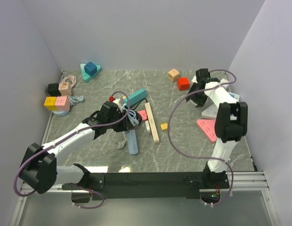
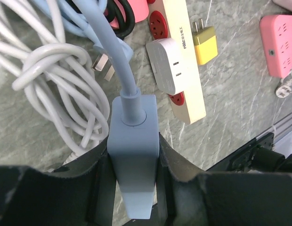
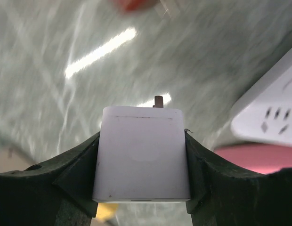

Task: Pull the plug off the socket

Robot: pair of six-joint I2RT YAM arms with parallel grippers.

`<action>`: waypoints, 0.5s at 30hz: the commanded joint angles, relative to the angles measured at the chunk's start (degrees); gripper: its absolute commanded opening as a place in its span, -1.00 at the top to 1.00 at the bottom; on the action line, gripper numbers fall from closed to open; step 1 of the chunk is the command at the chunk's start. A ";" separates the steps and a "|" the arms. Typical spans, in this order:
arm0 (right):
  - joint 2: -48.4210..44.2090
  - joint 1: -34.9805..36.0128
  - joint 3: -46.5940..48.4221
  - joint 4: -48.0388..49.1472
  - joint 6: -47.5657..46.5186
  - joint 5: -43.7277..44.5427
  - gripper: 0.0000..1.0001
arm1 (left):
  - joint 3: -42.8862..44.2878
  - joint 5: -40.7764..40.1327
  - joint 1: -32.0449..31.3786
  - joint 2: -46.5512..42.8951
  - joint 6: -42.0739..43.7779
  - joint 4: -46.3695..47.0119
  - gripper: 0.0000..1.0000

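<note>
My right gripper (image 1: pixel 198 92) (image 3: pixel 142 188) is shut on a white plug (image 3: pixel 142 155) and holds it in the air above the table, one metal prong (image 3: pixel 158 100) showing at its far end. The plug is apart from the white socket strip (image 3: pixel 271 113) (image 1: pixel 209 113) to its right. My left gripper (image 1: pixel 121 127) (image 2: pixel 134 188) is shut on the cable end of a light blue power strip (image 2: pixel 134 141) (image 1: pixel 132 142) held up off the table.
A beige strip (image 2: pixel 183 52) (image 1: pixel 152 123) carries a white adapter (image 2: pixel 168 63), with a yellow plug (image 2: pixel 206 37) beside it. A pink strip (image 1: pixel 206 128) lies near the right arm. Coiled white cable (image 2: pixel 52 94), a teal strip (image 1: pixel 135 97) and coloured blocks (image 1: pixel 183 83) lie around.
</note>
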 commanded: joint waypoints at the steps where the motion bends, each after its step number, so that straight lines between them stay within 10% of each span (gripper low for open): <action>1: 4.74 -1.08 11.40 -0.85 6.04 7.18 0.38 | 4.15 2.57 1.28 -3.98 -0.75 0.75 0.99; 9: 10.31 -2.58 19.71 -4.92 5.07 7.10 -0.81 | 11.18 2.22 13.91 -8.38 0.38 -13.02 0.99; 15: 2.06 -3.46 11.72 -3.95 4.72 4.73 -0.89 | 13.03 9.84 25.62 -7.23 3.47 -17.36 0.99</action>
